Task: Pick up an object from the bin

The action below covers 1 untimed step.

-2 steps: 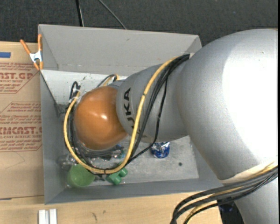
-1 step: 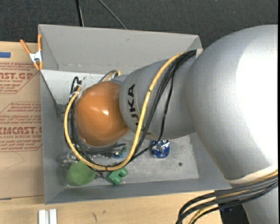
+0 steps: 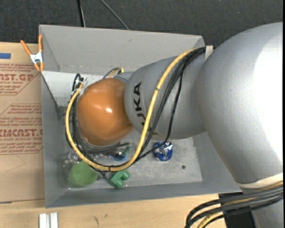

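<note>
As its orange cover (image 3: 102,110) is hiding the gripper, grip impossible to tell, the arm (image 3: 180,99) is hanging by a green lump (image 3: 80,175) and green block (image 3: 118,177), likely targets, at the bin's (image 3: 133,44) 7 o'clock.

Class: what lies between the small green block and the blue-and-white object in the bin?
Bare bin floor, seen in the camera view, separates the green block from the blue-and-white object.

orange wrist cover (image 3: 103,112) near green lump (image 3: 80,175), green block (image 3: 118,177), perhaps a blue wrapper (image 3: 162,152).
</note>
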Available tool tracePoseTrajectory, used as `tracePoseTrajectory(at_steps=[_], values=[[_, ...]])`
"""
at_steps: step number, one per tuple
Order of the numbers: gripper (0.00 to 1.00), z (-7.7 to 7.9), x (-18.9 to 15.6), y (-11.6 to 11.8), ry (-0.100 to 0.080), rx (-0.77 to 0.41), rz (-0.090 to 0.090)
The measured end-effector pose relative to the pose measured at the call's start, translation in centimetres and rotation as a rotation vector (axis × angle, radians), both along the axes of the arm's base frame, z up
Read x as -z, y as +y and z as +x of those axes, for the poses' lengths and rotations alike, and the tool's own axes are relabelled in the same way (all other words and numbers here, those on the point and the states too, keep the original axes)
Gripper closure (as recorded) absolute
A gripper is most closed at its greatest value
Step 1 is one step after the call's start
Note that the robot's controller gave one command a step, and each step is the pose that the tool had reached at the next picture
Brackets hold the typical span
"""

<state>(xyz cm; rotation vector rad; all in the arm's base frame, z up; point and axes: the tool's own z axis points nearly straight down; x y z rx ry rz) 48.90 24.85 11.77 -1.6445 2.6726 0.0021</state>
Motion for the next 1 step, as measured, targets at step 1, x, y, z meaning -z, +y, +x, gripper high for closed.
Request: tracePoseTrajectory(at_steps=[1], values=[[1.00, 0.12, -6.88, 0.19, -0.005, 0.000, 0.002]])
